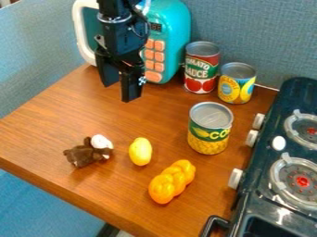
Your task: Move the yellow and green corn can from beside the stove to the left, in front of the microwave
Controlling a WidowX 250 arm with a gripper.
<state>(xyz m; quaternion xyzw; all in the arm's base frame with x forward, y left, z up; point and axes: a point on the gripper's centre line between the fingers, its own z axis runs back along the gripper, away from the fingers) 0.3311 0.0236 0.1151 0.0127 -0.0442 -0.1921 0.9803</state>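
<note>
Blue fabric walls (260, 32) back the brown wooden tabletop (55, 115), with a dark toy stove (263, 187) at four o'clock. Toward ten or eleven, the black gripper (120, 92) hangs empty, fingers spread, nearest the teal toy microwave (176, 28) at twelve.

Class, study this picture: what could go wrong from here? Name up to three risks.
The gripper hangs near the toy microwave and might bump it. The tomato sauce can and blue-and-yellow can stand close together, so knocking one may topple the other. The rounded yellow piece could roll if nudged.
</note>
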